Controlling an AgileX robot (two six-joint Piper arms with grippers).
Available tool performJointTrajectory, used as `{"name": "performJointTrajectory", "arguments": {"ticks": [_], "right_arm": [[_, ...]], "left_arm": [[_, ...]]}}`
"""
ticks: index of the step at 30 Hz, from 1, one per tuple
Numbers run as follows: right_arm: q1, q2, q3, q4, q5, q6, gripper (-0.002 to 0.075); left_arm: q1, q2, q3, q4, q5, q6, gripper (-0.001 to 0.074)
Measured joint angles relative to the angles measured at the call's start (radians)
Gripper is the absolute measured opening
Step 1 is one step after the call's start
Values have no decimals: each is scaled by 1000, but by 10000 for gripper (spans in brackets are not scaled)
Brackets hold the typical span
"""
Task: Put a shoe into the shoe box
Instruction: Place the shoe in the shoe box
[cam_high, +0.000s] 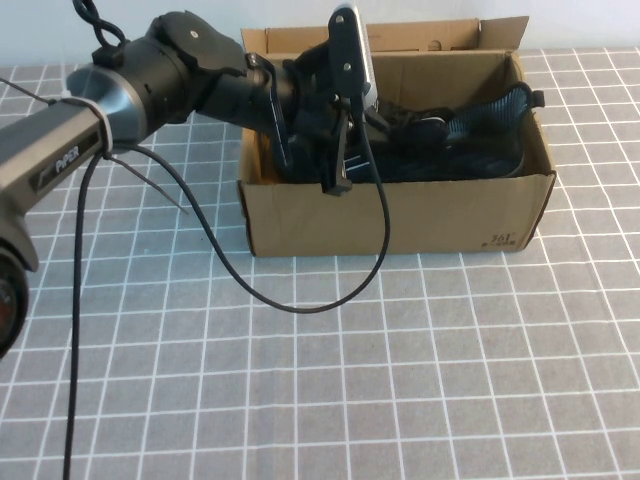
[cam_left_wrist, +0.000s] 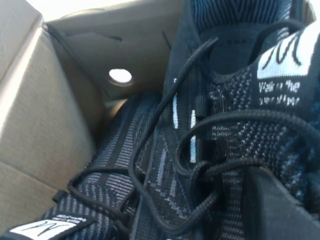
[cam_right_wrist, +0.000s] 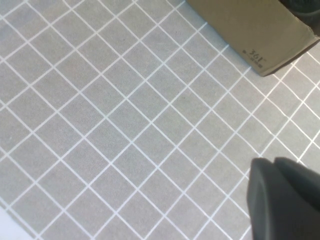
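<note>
Currently, the left arm reaches from the left edge of the high view toward the upper centre, where the left gripper (cam_high: 335, 165) sits inside the left end of the shoe box (cam_high: 400, 215). Whether its fingers are parted or clamped cannot be determined; one dark fingertip (cam_left_wrist: 280, 205) appears at the lower right of the left wrist view, close against the knit upper. The shoe box stands open in the upper centre of the frame on the grey grid-patterned table (cam_high: 400, 380), its lid flap raised at the back. The shoe (cam_high: 480, 135) lies inside the box, ribbed collar visible toward the right end. A second matching shoe (cam_left_wrist: 115, 170) lies beside it. The right gripper (cam_right_wrist: 285, 200) hovers over bare table near the box's marked corner; its fingers are shut.
</note>
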Motion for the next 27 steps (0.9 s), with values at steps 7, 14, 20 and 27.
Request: {"name": "performJointTrajectory", "arguments": {"ticks": [7,14,20,27], "right_arm": [[0,0,0,0,0,0,-16],[0,0,2,4,-1,0,-16],[0,0,2,4,-7,0,-16],[0,0,4,8,-7,0,-16]], "left_arm": [[0,55,-4,7,0,-2,27],[0,95,-8,7,-6,-2,27],[0,99,-8,7,-6,-2,27],[0,99,-8,7,-4,-2,34]]}}
